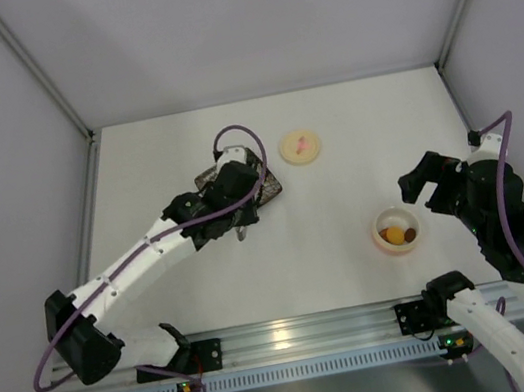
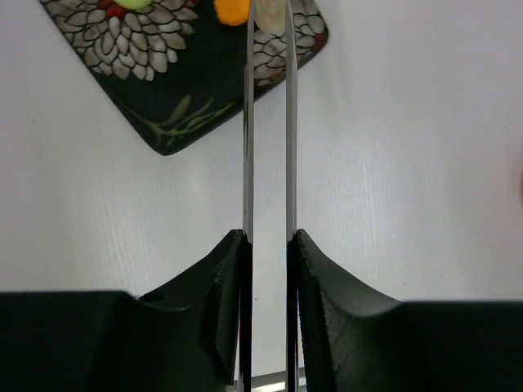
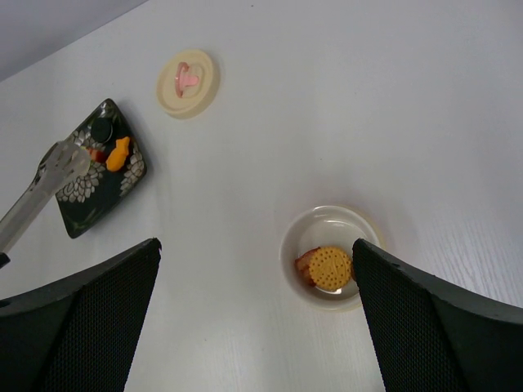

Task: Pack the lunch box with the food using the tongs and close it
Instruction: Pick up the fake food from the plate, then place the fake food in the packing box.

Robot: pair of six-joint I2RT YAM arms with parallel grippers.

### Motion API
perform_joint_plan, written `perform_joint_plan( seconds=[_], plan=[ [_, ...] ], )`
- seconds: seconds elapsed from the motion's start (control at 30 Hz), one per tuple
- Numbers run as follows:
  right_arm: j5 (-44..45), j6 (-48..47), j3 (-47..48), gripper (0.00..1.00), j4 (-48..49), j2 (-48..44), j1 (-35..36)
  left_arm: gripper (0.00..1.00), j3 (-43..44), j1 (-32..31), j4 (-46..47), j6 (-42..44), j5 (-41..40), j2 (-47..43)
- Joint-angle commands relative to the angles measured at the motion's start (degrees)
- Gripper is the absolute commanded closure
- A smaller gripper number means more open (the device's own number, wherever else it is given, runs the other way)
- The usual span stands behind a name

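My left gripper (image 2: 270,245) is shut on the tongs (image 2: 248,122), whose two thin metal arms run forward, nearly parallel, to the dark flowered plate (image 2: 188,90). The tong tips reach over the plate beside an orange piece of food (image 2: 232,8) and a green piece (image 2: 135,2). Something pale shows between the tips; whether it is gripped I cannot tell. The lunch box (image 3: 331,224) stands uncovered, holding a round biscuit (image 3: 330,266) and a reddish-brown piece (image 3: 306,263). My right gripper (image 3: 257,327) hangs open high over the table, to the right of the lunch box (image 1: 397,231). Its lid (image 1: 300,146) lies flat, apart from it.
The plate (image 1: 269,187) lies mid-table under my left gripper (image 1: 231,209), with the lid (image 3: 188,82) to its right. Grey walls enclose the table at back and sides, and a metal rail (image 1: 297,337) runs along the near edge.
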Motion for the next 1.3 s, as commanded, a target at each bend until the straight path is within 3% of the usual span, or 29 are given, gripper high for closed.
perform_joint_plan(
  seconds=[0.0, 0.13, 0.33, 0.73, 1.27],
  plan=[
    [0.4, -0.3, 0.8, 0.0, 0.7, 0.4, -0.8, 0.77, 5.5, -6.6, 1.3, 0.1, -1.1, -1.3],
    [0.4, -0.2, 0.9, 0.0, 0.4, 0.3, -0.8, 0.76, 11.5, -18.5, 1.5, -0.5, -3.4, 4.8],
    [1.5, -0.3, 2.0, 0.01, -0.8, 0.1, -0.8, 0.76, 18.6, -27.4, 4.3, 0.0, -2.4, 14.3],
    [2.4, -0.8, 3.0, 0.01, -1.9, 0.1, -0.8, 0.75, 26.1, -31.6, 8.7, 1.1, 4.6, 23.9],
    [2.4, -1.0, 3.1, 0.01, -1.7, 0.4, -0.8, 0.71, 26.8, -31.6, 7.0, 0.7, 3.4, 26.4]
  ],
)
